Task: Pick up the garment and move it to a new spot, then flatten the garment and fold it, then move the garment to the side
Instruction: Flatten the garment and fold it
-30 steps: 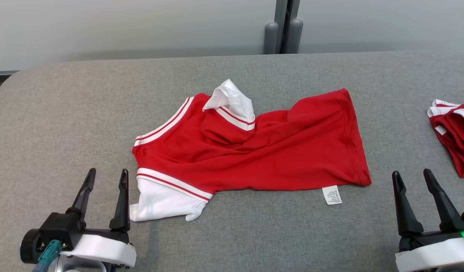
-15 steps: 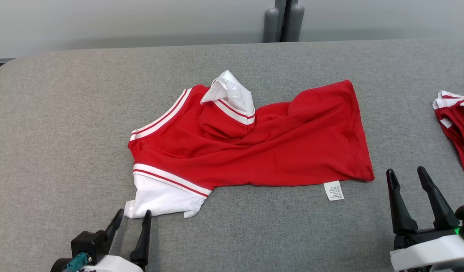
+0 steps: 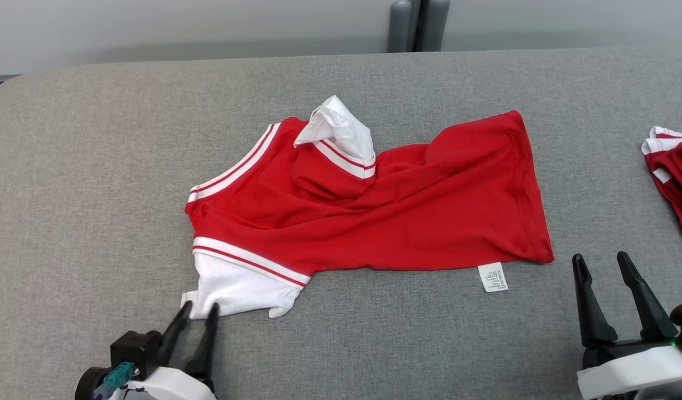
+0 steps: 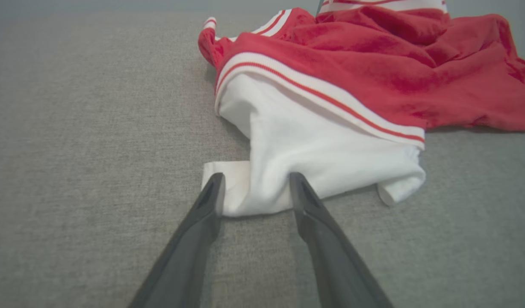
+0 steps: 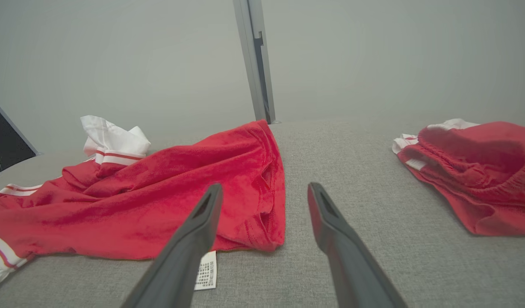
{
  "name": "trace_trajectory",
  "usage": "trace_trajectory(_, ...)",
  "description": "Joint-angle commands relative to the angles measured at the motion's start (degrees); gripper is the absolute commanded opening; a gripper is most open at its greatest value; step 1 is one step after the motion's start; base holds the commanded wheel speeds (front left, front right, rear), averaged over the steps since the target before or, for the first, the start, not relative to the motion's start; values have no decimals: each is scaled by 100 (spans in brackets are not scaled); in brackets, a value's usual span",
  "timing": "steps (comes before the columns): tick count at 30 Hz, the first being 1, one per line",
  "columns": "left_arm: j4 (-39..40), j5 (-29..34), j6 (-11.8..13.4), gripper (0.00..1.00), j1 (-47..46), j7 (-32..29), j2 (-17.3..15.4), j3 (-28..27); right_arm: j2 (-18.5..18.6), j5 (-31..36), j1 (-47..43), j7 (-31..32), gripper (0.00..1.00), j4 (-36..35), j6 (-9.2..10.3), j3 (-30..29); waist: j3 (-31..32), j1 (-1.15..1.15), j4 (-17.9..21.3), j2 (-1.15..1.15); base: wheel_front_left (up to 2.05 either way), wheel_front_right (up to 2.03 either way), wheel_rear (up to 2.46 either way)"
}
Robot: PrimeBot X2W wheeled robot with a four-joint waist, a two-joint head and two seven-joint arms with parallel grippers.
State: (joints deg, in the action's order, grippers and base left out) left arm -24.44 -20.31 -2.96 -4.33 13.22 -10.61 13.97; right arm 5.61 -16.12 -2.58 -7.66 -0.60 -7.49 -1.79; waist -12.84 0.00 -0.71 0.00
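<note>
Left wrist view: left hand (image 4: 255, 179) spread, white sleeve edge of garment (image 4: 373, 64) straddled; right hand (image 3: 601, 257) spread near hem.

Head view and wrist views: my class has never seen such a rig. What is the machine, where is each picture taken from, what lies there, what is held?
A wheeled robot with two arms, each ending in two dark fingers. One picture looks down from its head; two look along those fingers. A red and white shirt lies crumpled on the table, another garment to its right. The open left gripper straddles the white sleeve; the right gripper is open. Nothing is held.
</note>
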Motion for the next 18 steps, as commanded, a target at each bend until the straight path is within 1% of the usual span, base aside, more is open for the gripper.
trace_trajectory(1,-37,10,-36,0,-143,42,-69,-9,83,-18,83,-9,100,129,-2,-32,-33,0,3,0,0,0,0)
trace_trajectory(9,-35,22,-40,0,-302,105,-83,-24,344,-104,349,-46,100,855,-2,250,-239,0,-43,0,0,0,0)
trace_trajectory(18,38,56,-68,0,-518,158,-49,19,823,-7,1074,-232,100,1847,-2,975,-497,0,-145,0,0,0,0)
